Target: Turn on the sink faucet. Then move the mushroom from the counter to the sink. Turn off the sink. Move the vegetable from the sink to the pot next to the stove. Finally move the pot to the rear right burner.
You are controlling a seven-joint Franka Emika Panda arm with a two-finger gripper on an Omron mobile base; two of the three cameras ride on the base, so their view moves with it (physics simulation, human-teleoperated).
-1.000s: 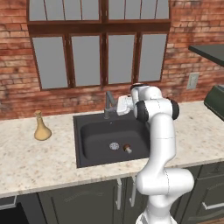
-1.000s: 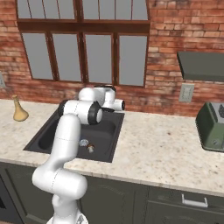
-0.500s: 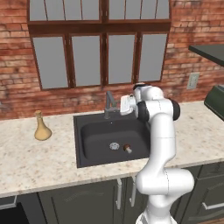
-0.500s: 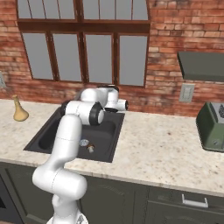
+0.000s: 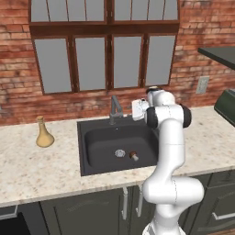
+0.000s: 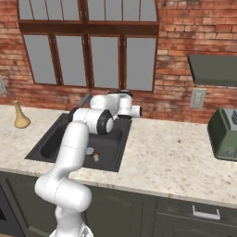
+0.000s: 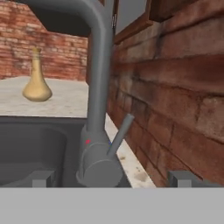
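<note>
You cannot see the fingertips of the gripper (image 5: 136, 110) from either base camera: the white hand hides them at the back of the sink. In the hand view, two dark finger tips (image 7: 43, 179) stand wide apart, one on each side of the faucet (image 7: 97, 109) base, with nothing between them but the faucet body; they touch nothing that you can make out. The faucet's spout runs off the top of the hand view, so its outlet is cut off. Its thin lever (image 7: 120, 133) slants up toward the brick wall (image 7: 175, 87).

The mushroom (image 5: 133, 156) lies on the floor of the sink (image 5: 92, 158), just beside the drain (image 5: 120, 153); in the right base view it shows small and just right of the arm (image 6: 96, 157). No water is running that you can see.

Between faucet and brick wall there is only a narrow strip of counter. The sink basin has open room left of the drain. The speckled counter (image 5: 27, 170) is open to the left, where a tan vase (image 5: 44, 134) stands well apart from the sink. To the right, the counter runs bare up to a dark green toaster (image 6: 225, 134), cut off at the frame edge.

Above the sink sits a dark-framed window (image 5: 98, 64); an outlet plate (image 6: 197, 98) is on the wall below a dark shelf (image 6: 214, 69).
</note>
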